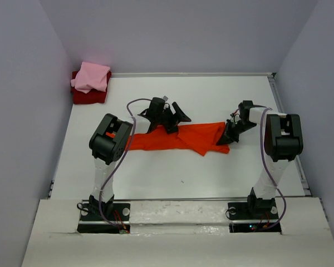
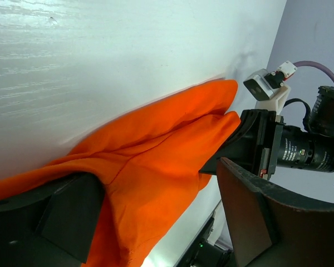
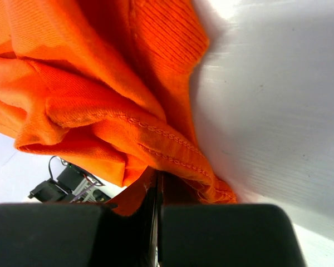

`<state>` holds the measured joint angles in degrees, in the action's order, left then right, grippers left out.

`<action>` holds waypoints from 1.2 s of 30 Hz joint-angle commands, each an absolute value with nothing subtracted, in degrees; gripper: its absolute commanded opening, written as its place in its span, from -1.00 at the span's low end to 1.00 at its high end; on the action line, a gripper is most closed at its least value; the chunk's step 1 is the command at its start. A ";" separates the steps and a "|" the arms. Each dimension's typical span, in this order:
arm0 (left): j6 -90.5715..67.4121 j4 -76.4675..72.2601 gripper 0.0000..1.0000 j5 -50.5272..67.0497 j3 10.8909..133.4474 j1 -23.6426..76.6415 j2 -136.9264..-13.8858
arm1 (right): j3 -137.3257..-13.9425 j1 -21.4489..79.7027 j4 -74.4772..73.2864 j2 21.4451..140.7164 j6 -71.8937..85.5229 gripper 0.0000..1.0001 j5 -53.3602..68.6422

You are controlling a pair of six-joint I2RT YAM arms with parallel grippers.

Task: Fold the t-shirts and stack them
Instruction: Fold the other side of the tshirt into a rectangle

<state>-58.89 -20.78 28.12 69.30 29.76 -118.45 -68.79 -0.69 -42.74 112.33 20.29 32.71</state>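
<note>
The bright orange-red t-shirt (image 1: 178, 140) lies in a long bunched strip across the middle of the table. My left gripper (image 1: 177, 121) is at the strip's far edge, near its middle. In the left wrist view (image 2: 161, 206) its jaws are wide open with the cloth (image 2: 156, 150) lying between them, against one finger (image 2: 67, 217). My right gripper (image 1: 225, 139) is shut on the shirt's right end, and the right wrist view (image 3: 157, 183) shows the stitched hem (image 3: 156, 139) pinched there. The light pink t-shirt (image 1: 92, 77) lies folded on the folded dark red t-shirt (image 1: 89, 97) in the far left corner.
Grey walls close the table on the left, back and right. The white table (image 1: 211, 94) has a raised white ledge (image 1: 178, 211) at the near edge by the arm bases. The right arm's wrist (image 2: 289, 144) shows in the left wrist view, close to the shirt's end.
</note>
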 commanded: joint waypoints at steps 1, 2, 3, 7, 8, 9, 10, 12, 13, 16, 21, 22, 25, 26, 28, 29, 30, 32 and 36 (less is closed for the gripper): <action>-56.51 -21.27 0.82 29.09 71.63 29.27 -119.09 | -67.94 -0.53 -43.50 111.18 18.63 -1.00 28.83; -56.60 -21.27 0.82 28.83 71.11 29.27 -118.92 | -68.11 -0.53 -43.51 111.18 18.63 -1.00 28.83; -56.60 -21.27 0.81 28.57 70.76 29.27 -118.65 | -68.20 -0.53 -43.51 111.18 18.63 -1.00 28.65; -56.34 -21.01 0.81 27.33 67.95 29.00 -115.85 | -68.82 -0.53 -43.68 111.62 18.90 -1.00 28.56; -56.16 -21.01 0.82 27.33 67.50 29.00 -115.49 | -68.73 -0.53 -43.68 111.71 18.90 -1.00 28.56; -56.08 -21.01 0.82 27.33 67.06 29.00 -115.05 | -68.73 -0.53 -43.68 111.88 18.90 -1.00 28.48; -56.07 -21.01 0.81 27.51 66.63 29.00 -114.18 | -68.73 -0.53 -43.59 112.06 18.90 -1.00 28.30; -55.99 -21.01 0.82 28.30 65.57 29.00 -113.04 | -68.90 -0.53 -43.59 112.32 18.81 -1.00 28.13; -55.90 -21.01 0.81 28.47 65.31 29.00 -112.59 | -68.99 -0.53 -43.59 112.32 18.90 -1.00 28.13; -55.29 -20.48 0.82 29.26 64.16 29.00 -110.66 | -70.40 -0.53 -43.94 112.85 19.16 -1.00 27.78; -52.30 -15.66 0.86 29.18 65.65 28.92 -108.99 | -73.47 -0.53 -45.35 113.47 19.25 -1.00 26.98; -51.77 -15.21 0.88 29.01 65.92 28.74 -108.72 | -74.00 -0.53 -45.44 113.47 19.25 -1.00 26.90; -51.42 -15.64 0.90 29.88 66.09 28.13 -108.63 | -74.53 -0.53 -45.88 113.64 19.25 -1.00 26.54; -51.24 -15.91 0.91 30.58 66.09 27.60 -108.37 | -74.62 -0.53 -45.88 113.56 19.25 -1.00 26.37; -51.24 -16.00 0.92 31.37 65.83 27.16 -107.32 | -74.79 -0.53 -45.97 113.47 19.25 -1.00 26.11; -51.15 -16.00 0.92 31.55 65.40 26.72 -106.71 | -75.14 -0.53 -46.14 113.47 19.25 -1.00 26.10; -51.07 -15.91 0.92 31.64 65.13 26.46 -106.00 | -75.32 -0.53 -46.14 113.47 19.25 -1.00 26.02; -50.89 -15.38 0.93 31.99 64.25 26.11 -103.89 | -75.67 -0.53 -46.49 113.64 19.25 -1.00 26.54; -51.59 -15.82 0.93 32.17 61.97 25.84 -101.08 | -76.55 -0.53 -46.49 113.91 19.42 -1.00 26.72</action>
